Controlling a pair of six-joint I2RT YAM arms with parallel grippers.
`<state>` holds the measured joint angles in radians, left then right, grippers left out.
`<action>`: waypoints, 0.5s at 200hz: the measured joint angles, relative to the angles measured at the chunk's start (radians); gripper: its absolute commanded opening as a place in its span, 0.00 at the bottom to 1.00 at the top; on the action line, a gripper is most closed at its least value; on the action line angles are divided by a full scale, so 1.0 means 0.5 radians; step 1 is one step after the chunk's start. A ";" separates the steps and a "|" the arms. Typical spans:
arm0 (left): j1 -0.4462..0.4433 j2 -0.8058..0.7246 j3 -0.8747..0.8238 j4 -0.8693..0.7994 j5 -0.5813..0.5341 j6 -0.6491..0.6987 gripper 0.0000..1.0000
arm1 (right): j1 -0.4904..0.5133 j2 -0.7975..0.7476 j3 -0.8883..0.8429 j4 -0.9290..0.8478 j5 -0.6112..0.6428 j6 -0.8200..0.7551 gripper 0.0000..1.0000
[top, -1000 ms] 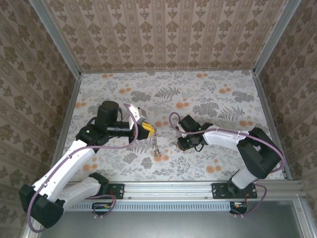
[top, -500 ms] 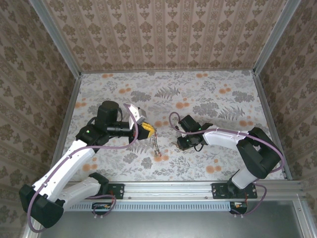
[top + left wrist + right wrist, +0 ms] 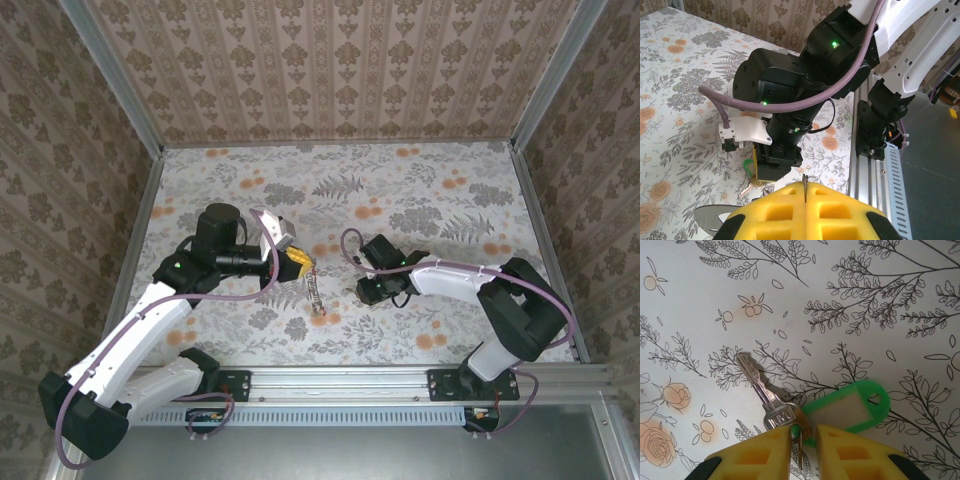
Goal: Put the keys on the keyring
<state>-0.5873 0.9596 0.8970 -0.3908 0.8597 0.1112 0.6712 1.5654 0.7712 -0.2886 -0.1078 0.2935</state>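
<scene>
The left gripper is pressed together on the keyring, which hangs below its pads. The right gripper sits low over 1 key with a green tag. Its pads stand narrowly apart around the key's head end, and I cannot tell whether they grip it. The step in hand looks like picking up this key. Next calls for a firm pinch, then a lift toward the keyring.

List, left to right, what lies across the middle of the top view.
left arm → left gripper → keyring → right gripper → right arm
</scene>
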 measured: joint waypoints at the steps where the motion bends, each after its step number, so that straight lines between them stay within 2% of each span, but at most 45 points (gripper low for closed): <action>1: 0.000 0.000 0.000 0.000 0.000 0.000 0.00 | 0.002 -0.002 -0.001 0.002 0.000 0.002 0.21; 100: 0.000 -0.011 0.000 0.001 0.000 0.000 0.00 | 0.018 -0.029 -0.033 0.007 0.024 0.036 0.15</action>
<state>-0.5873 0.9543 0.8970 -0.3904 0.8597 0.1112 0.6800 1.5509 0.7547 -0.2852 -0.0956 0.3115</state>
